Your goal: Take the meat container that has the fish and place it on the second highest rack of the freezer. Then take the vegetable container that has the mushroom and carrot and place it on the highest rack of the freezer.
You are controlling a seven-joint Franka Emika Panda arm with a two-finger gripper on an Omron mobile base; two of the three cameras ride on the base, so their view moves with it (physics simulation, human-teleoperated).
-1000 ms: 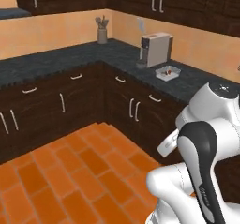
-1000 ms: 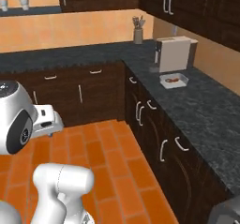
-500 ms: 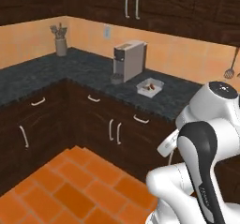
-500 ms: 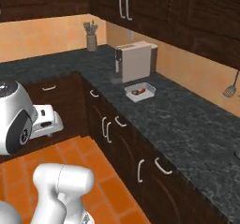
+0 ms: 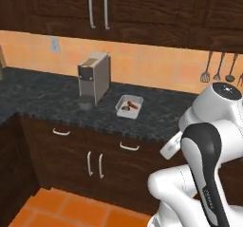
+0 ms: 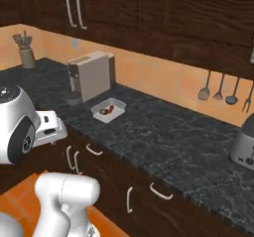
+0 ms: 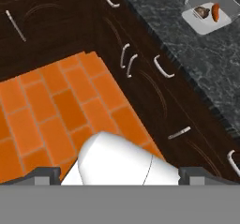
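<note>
Lying carrot angled across tray

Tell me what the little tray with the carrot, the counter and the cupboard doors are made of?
The tray looks like pale, see-through plastic, since its thin walls look whitish and faintly clear; glass is possible. The counter looks like polished dark stone, black with grey speckles and veins. The cupboard doors look like dark brown wood, showing faint grain lines, with shiny metal handles.
</note>
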